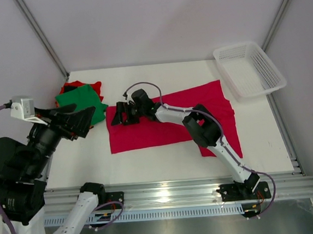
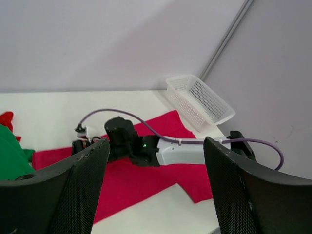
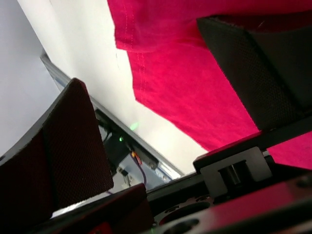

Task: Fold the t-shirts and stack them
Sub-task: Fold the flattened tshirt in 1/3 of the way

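So the crimson t-shirt (image 1: 171, 128) is lying flat across the middle of the table (image 1: 149, 164), a long band running from left of centre out toward the right edge, with one bit hanging down toward the near edge under the right arm. The right gripper (image 1: 117, 115) is right at the shirt's left end with its jaws spread as wide as they go and nothing pinched between them. From the wrist view I honestly can't tell if a finger is touching the cloth or just above it. The left gripper (image 1: 88, 122) is up in the air over the left edge, jaws well apart, holding nothing. The green t-shirt (image 1: 78, 99) sits folded in the far left corner on top of a red one (image 1: 76, 84). The white mesh basket (image 1: 248, 68) is in the far right corner.
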Robot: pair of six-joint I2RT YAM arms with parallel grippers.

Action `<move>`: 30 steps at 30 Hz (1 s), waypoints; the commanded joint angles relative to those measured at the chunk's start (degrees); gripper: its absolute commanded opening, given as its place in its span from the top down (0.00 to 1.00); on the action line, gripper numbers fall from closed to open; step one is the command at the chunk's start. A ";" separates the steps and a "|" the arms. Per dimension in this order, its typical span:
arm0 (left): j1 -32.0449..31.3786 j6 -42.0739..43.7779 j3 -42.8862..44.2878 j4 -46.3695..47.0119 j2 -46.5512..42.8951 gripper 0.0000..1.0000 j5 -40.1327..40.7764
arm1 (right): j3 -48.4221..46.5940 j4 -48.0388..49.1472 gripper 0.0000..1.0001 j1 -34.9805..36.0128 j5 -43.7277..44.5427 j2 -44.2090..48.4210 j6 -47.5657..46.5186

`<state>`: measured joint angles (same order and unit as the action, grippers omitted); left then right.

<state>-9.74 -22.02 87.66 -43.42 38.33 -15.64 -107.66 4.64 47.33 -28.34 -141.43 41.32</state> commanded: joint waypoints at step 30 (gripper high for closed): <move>0.07 -6.98 -20.15 7.98 0.08 0.19 -7.29 | -3.35 -2.71 0.01 -7.69 0.75 5.89 -4.58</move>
<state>-9.74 -26.50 70.52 -39.97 38.46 -19.88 -111.77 0.49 39.83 -27.29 -142.15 38.85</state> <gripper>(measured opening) 0.810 0.993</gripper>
